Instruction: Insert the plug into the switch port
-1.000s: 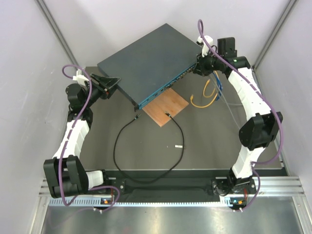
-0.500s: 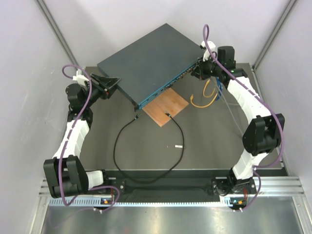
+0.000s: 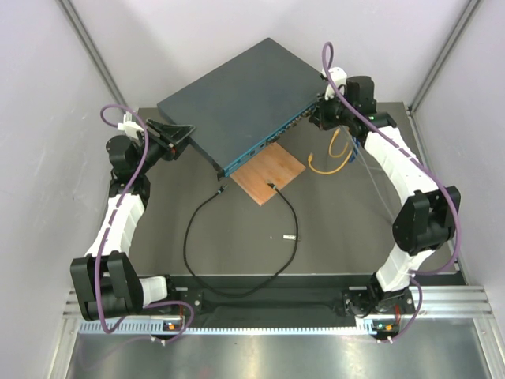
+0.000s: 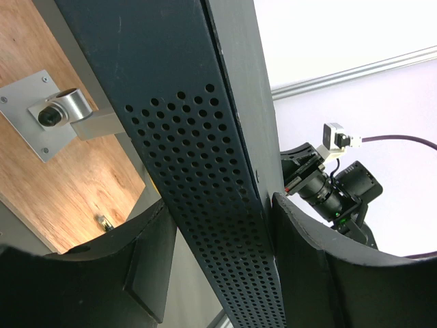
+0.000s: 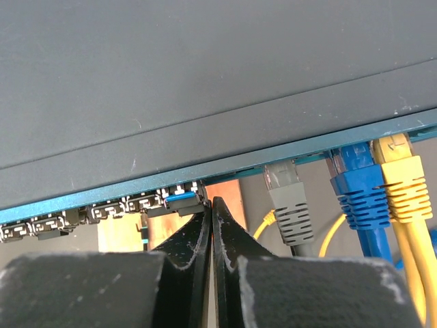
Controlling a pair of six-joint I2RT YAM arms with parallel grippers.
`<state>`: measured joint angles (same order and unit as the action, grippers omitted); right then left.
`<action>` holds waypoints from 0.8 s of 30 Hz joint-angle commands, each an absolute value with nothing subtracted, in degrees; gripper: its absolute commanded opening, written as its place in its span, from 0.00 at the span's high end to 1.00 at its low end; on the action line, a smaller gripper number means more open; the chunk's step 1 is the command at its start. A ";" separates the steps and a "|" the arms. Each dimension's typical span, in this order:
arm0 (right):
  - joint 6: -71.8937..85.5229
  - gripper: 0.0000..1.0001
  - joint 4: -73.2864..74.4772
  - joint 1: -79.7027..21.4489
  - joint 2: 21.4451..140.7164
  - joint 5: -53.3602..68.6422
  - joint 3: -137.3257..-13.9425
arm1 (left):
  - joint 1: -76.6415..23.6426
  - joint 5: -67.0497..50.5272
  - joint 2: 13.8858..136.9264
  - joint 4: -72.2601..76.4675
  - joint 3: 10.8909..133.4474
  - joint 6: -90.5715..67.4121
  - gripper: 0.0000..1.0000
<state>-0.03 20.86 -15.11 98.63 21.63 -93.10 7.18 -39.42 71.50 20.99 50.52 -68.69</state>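
At the right gripper's fingertips, the plug [image 3: 222, 190] sits in the switch's port row; insertion is under way. The switch port [image 5: 146, 203] row stands vacant leftward, with other cables' connectors [image 5: 358, 198] seated rightward. The right gripper [image 5: 211, 205] is pinched shut at that face, while the left gripper [image 4: 220, 201] clamps the switch's left corner.

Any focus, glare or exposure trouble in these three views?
Top external: evenly lit and sharp, no glare on the switch. Left wrist: wall blown out white, left tool's fingers near-black. Right wrist: right tool's fingers dark and soft, blue plug and ports sharp.
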 commanded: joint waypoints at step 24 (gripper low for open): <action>9.15 1.00 1.14 -24.87 101.43 22.76 -103.01 | 6.15 -38.32 71.81 21.45 49.83 -62.49 1.00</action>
